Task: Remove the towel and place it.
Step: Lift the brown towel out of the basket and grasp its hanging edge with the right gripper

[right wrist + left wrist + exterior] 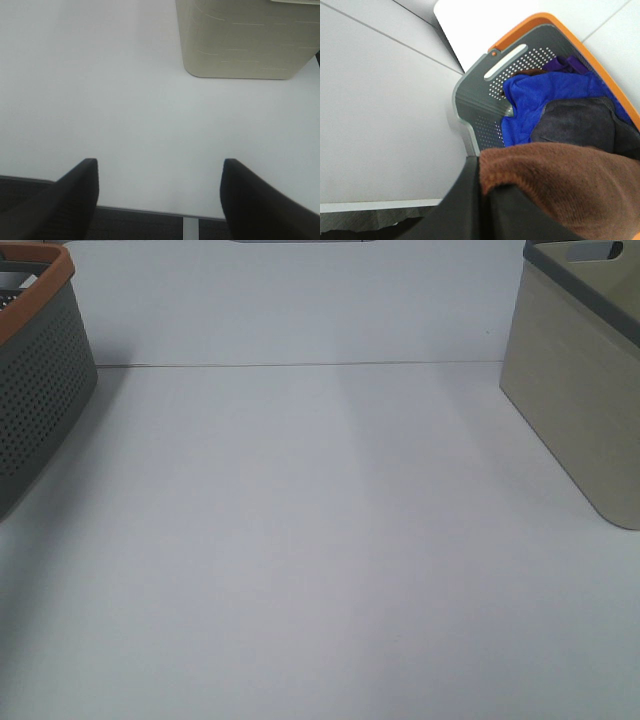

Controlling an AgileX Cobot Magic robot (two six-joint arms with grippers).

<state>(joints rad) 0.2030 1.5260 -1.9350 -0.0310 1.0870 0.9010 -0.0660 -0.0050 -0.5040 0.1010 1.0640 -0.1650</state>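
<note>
The left gripper (487, 189) has its jaws pinched together on the edge of the towel (560, 185). The brown plush bunches up between the dark fingers and spills off to one side, close under the wrist camera. Just beyond it, lower down, I see the grey basket (470, 107) with the orange rim. A blue cloth (540, 100), a dark grey cloth (575, 125) and a scrap of purple cloth (565, 64) lie inside it. The right gripper (160, 197) hangs with its jaws spread wide and nothing in them, over the bare table (320, 540), with the beige basket (245, 40) a little way ahead.

I'd say the grab is made and the towel looks lifted off the pile, but it hovers over the grey basket, so carrying it over and setting it down is all to come.

From up high neither arm nor the towel shows at all, and both baskets are cut off at the frame's edges. The towel's lower end runs out of view, so I can't tell whether it hangs clear. I can't spot a tag.
</note>
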